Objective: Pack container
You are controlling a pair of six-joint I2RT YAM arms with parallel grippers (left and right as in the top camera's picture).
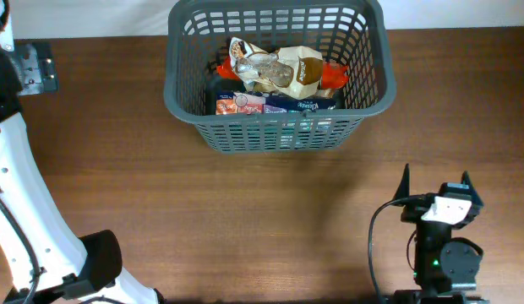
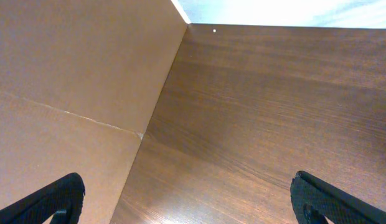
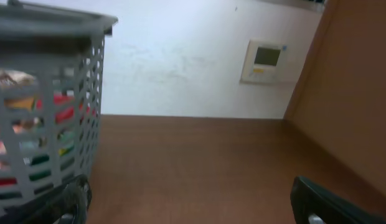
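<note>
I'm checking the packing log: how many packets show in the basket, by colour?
Cream-and-brown packets: 2
Red-orange packets: 2, unless one packet's ends
Blue packets: 2
Total: 6 visible in the basket; others may be hidden.

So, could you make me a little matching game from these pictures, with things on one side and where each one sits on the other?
Things:
1. basket
2. left arm
3. right arm
4. wall panel

Places:
A. lower right of the table in the overhead view
B. on the white wall beyond the table
C. far middle of the table, packets inside
D. left edge of the overhead view

Pairs: 1-C, 2-D, 3-A, 4-B
</note>
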